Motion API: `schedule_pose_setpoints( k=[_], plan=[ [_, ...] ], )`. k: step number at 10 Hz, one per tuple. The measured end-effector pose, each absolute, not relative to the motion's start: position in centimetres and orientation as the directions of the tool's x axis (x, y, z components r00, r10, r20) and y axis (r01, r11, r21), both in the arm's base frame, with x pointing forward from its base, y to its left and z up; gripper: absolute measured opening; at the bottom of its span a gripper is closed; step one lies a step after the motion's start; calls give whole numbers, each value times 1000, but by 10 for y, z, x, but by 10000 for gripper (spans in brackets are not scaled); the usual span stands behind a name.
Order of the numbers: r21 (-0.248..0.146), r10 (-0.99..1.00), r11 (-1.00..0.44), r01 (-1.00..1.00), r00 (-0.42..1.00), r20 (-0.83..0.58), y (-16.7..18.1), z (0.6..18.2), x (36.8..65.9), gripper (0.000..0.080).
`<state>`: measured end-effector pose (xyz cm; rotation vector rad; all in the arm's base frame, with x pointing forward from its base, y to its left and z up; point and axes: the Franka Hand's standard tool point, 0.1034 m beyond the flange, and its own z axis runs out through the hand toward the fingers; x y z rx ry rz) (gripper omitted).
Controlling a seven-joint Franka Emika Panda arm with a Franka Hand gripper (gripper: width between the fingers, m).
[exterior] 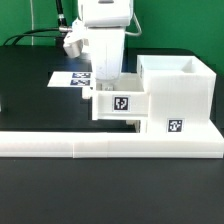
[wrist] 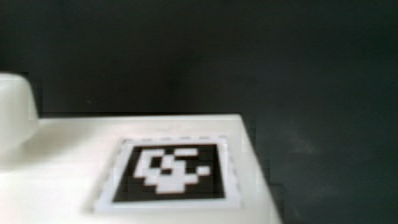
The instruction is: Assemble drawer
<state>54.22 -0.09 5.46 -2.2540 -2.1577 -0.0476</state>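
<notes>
I work over a black table with a matte top that fills most of what I see. A long white rail runs across its near edge, with the same dark surface in front of it. The marker board lies flat on the table behind. Dark cables trail before a green backdrop. Light is soft and even.
</notes>
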Motion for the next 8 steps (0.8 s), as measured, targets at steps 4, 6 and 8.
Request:
schedule_pose_setpoints(
  k=[4, 6, 8],
  plan=[
    [12, 999, -31, 999, 30, 29, 12, 54, 544, 42],
    [18, 997, -64, 998, 64, 31, 14, 53, 543, 42],
    [18, 997, -73, 997, 72, 31, 13, 53, 543, 42]
  ],
)
